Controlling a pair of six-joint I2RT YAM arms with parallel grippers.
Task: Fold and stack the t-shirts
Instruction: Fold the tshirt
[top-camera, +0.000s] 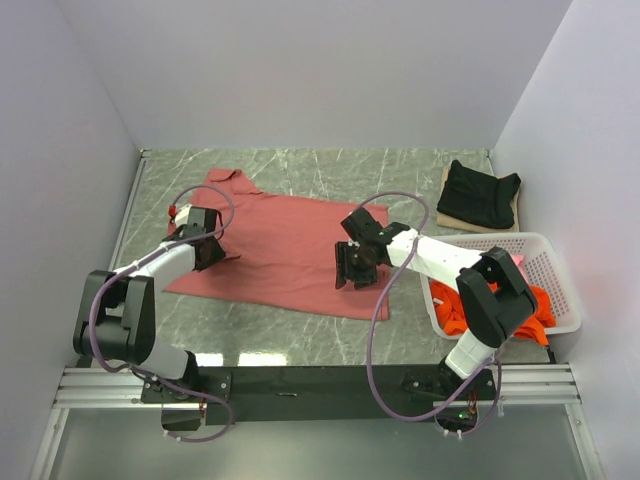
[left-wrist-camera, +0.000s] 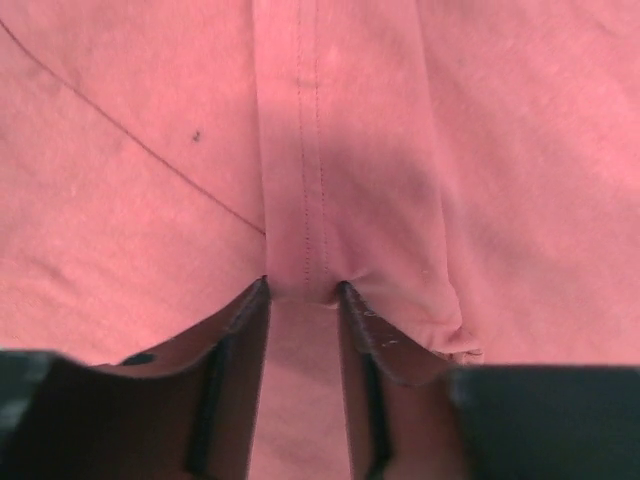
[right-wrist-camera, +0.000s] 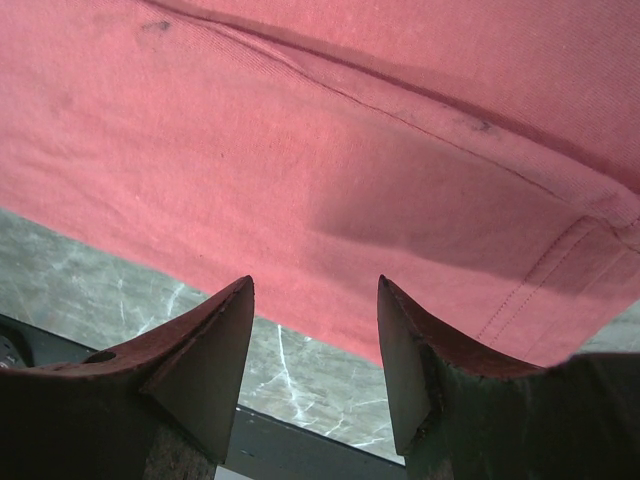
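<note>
**Left pinch on red shirt hem, right waiting**

Red shirt (top-camera: 290, 245) lies spread flat mid-bench (top-camera: 300, 340), collar toward the back left. Black shirt (top-camera: 480, 192) is already folded at the back right. Orange shirt (top-camera: 452, 318) sits in the basket (top-camera: 548, 242) on the right.

Left fingers (left-wrist-camera: 240, 340) are down on the shirt's left edge, set narrow astride a stitched hem (left-wrist-camera: 310, 180). Cloth puckers at the tips. Can't tell if it is truly clamped or just pressed.

Right fingers (right-wrist-camera: 205, 350) are apart with nothing in them, hanging over the shirt's right part near its near edge, bare bench showing below.

Step in hand, by my read: fold the near sleeve in with the left while the right waits.

To do it well:
- Left should catch the hem itself, not just a skin of cloth, and confirm the bite before lifting.
- Right needs to wait clear of the fold.
- Lift the sleeve evenly and low so the shirt does not drag or bunch.
- Lay the edge over straight.

Risk: a one-layer or shallow pinch slips out mid-fold.
</note>
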